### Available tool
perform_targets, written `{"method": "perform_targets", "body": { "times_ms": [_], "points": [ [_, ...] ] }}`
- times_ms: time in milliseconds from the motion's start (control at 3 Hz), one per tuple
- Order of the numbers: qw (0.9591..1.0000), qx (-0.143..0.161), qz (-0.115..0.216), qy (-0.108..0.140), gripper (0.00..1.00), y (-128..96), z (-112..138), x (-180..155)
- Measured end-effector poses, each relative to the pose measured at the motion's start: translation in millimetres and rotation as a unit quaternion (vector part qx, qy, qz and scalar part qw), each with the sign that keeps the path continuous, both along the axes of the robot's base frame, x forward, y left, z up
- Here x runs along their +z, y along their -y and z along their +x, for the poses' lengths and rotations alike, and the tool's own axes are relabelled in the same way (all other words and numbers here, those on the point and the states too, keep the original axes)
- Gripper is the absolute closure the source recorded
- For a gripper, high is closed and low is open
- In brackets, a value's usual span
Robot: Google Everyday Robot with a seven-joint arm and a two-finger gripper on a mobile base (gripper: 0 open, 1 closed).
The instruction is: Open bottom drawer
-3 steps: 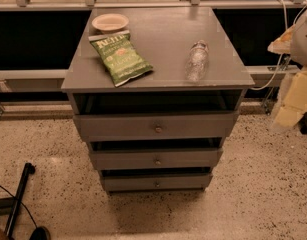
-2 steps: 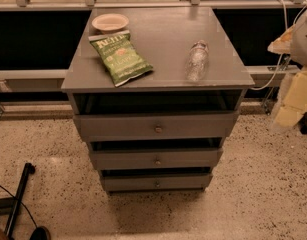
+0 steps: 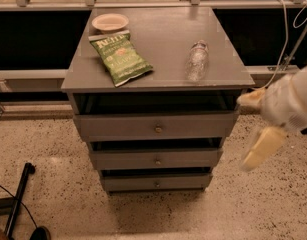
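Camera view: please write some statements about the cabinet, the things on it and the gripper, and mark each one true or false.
1. The gripper holds the knob of the bottom drawer. False: it hangs open to the right of the cabinet, about level with the top drawer, and touches no knob.
2. The bottle lies on its side on top of the cabinet. True.
3. The bowl stands on the floor. False: it stands at the back left of the cabinet top, behind the chip bag.
4. The chip bag is green. True.
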State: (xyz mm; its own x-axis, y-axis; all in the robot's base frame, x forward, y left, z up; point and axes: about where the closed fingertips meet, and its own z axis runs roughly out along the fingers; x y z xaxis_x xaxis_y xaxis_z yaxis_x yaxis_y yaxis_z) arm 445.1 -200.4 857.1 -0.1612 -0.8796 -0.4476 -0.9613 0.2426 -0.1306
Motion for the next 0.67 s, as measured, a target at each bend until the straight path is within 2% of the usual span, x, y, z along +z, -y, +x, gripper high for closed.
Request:
{"method": "perform_targets", "body": {
  "times_ms": [333, 667],
  "points": [
    [0.9907, 0.008, 0.133, -0.028, 0.00, -20, -16, -109],
    [0.9811, -0.030, 0.191, -0.005, 0.00, -2, -11, -137]
  ]
}}
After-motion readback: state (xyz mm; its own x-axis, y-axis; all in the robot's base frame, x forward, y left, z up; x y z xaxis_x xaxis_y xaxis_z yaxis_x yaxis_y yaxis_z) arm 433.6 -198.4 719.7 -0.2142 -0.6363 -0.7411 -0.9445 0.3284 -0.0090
